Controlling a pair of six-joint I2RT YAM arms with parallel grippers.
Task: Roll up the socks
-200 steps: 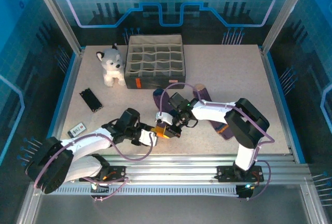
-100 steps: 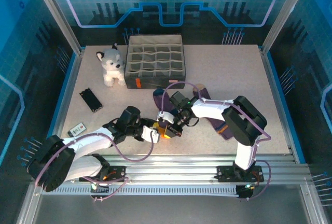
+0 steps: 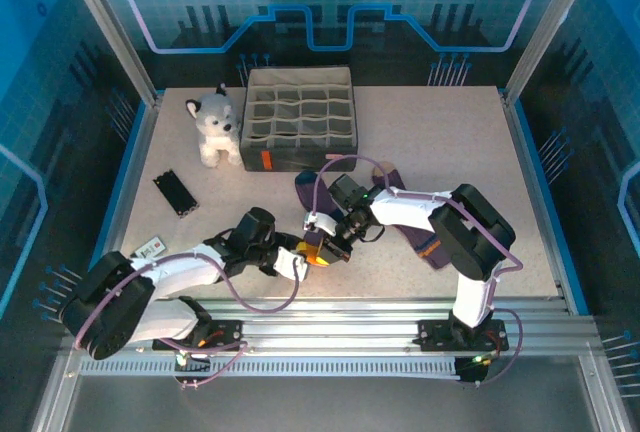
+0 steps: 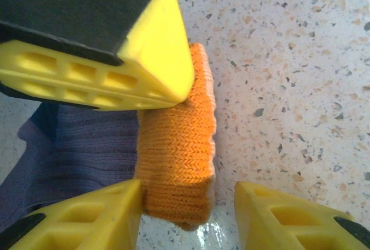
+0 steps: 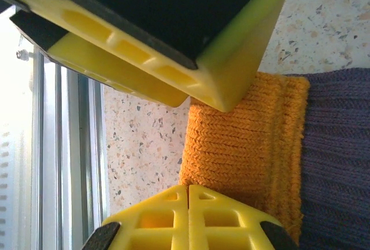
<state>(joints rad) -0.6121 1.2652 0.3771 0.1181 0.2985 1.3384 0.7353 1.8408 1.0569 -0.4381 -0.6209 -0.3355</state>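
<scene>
We log left gripper [image 4: 188, 197] jaws apart, cuff [image 4: 176, 151] between them, touching one finger, clear of the other, right gripper [image 5: 188, 198] closed, tips together on the cuff's edge, sock [image 5: 341, 163] running back from the cuff, flat on table [image 4: 300, 59], near front centre.

- Top view, low centre: the orange cuff [image 3: 318, 258] is mostly covered by the left gripper [image 3: 298, 260] and right gripper [image 3: 328, 249]
- Right of centre: the second sock [image 3: 428, 248] lies largely under the right arm
- Left wrist view: the purple sock [image 4: 81, 146] runs off the left edge; the fingers [image 4: 87, 215] are cut by the bottom edge
- Top view, lower left: a small white object [image 3: 148, 249], too small to identify
</scene>
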